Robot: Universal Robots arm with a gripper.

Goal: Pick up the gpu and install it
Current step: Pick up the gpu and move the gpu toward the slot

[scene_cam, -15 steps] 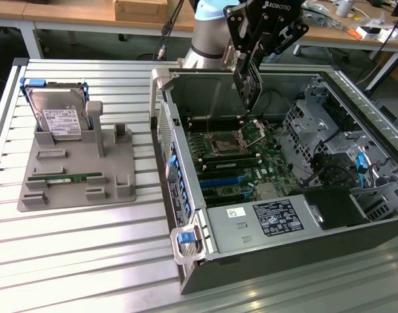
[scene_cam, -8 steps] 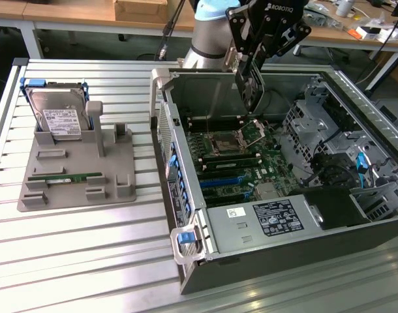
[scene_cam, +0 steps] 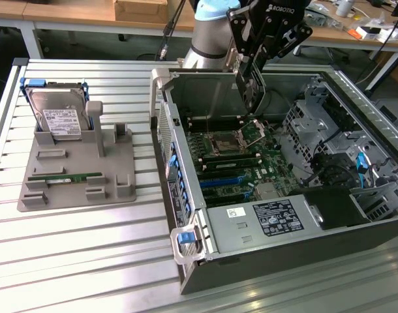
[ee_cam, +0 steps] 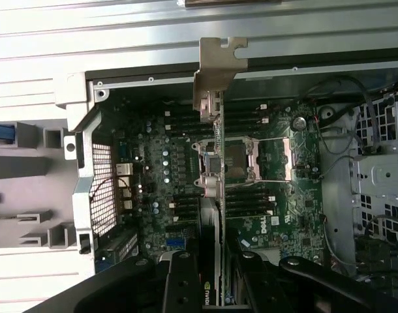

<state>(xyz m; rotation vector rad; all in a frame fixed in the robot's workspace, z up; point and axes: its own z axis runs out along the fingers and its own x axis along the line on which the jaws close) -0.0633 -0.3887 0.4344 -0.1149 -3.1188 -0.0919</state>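
Gripper (scene_cam: 252,91) was clenched on the gpu (scene_cam: 240,81), card held on edge inside the open computer case (scene_cam: 186,215), over the motherboard (scene_cam: 251,163) by the CPU socket (ee_cam: 238,160). Fingers (ee_cam: 179,280) flanked the card; silver bracket (ee_cam: 215,68) at its far end. Hard drive (scene_cam: 59,114) stood on the grey holder (scene_cam: 75,189), well apart.

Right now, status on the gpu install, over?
Gripper shut on gpu. Held edge-on over the motherboard, not yet seated. Hard drive, memory stick on the holder outside the case.
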